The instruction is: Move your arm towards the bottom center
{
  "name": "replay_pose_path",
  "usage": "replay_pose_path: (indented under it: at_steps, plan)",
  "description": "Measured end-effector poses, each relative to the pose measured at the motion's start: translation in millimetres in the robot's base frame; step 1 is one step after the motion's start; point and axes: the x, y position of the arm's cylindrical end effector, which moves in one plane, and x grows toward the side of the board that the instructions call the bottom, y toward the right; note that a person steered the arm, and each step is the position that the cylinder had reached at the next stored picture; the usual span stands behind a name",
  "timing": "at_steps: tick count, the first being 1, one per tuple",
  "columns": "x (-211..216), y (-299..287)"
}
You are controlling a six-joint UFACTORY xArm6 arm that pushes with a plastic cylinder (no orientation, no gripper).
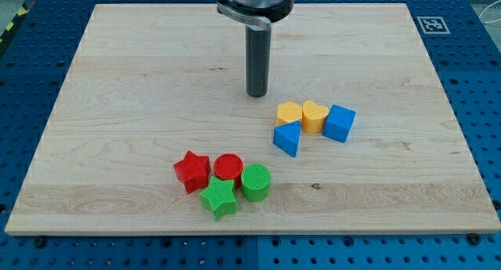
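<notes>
Green star [218,197] lay nearest, touching the green cylinder [255,181].
My tip [257,94], a bare rod tool holding nothing, stood behind and left of the yellow blocks [289,113].

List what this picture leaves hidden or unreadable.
- The arm above my tip: cut off by the view's top edge.
- Board behind the rod: hidden by it.
- Red cylinder: its base is hidden behind the green star and green cylinder.
- Corner marker: too small to read.

My tip [257,95], upright, upper centre
</notes>
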Motion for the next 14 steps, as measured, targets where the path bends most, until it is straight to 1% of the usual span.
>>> replay_pose_path:
  at_steps: [4, 5, 7, 9, 12, 13, 14]
  plan:
    - [0.6, -101.5]
    - [6.3, -124.8]
    - [37.8, -163.6]
    - [82.8, -191.8]
    - [181.5, -189.5]
    - [204.0, -158.1]
    - [205.6, -138.9]
